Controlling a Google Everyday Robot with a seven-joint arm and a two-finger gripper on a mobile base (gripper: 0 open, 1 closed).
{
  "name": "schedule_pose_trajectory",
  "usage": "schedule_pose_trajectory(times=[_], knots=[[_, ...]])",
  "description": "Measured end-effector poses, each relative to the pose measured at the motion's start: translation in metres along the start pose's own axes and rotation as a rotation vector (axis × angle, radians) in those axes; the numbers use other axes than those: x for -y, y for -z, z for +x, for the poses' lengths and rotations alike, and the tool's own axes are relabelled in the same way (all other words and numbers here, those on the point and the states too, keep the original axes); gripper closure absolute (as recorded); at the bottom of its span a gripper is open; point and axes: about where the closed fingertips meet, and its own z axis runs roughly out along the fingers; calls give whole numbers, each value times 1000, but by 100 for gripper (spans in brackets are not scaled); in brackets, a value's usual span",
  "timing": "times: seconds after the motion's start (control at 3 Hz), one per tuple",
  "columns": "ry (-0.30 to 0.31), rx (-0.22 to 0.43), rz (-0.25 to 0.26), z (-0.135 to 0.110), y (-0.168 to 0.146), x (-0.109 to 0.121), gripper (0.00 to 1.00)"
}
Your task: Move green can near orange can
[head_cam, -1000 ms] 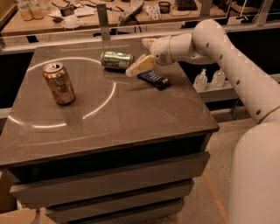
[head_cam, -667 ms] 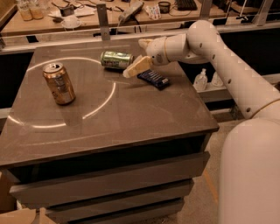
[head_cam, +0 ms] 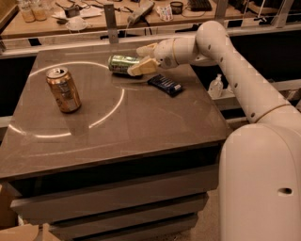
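The green can [head_cam: 121, 64] lies on its side at the back of the grey table [head_cam: 141, 127]. The orange can [head_cam: 63, 89] stands upright at the left, well apart from it. My gripper [head_cam: 143, 58] has reached in from the right to the green can's right end. It is open, with one pale finger [head_cam: 146, 48] behind that end and the other finger [head_cam: 141, 68] in front. I cannot tell whether the fingers touch the can.
A flat dark blue snack wrapper [head_cam: 165, 84] lies on the table just right of the gripper. A bright ring of light curves across the tabletop. A cluttered bench [head_cam: 94, 14] runs behind the table, and a small bottle [head_cam: 215, 86] stands off its right side.
My gripper has moved left from beside the wrapper to the green can's right end, and its fingers now straddle that end. Neither can has moved.
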Motion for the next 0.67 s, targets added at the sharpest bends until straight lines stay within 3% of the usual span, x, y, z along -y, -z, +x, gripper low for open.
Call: schedule_pose_trajectory(times=[0.33, 0.67], knots=[[-11, 3, -16, 3, -1, -2, 61], [-6, 32, -84, 1, 5, -16, 84]])
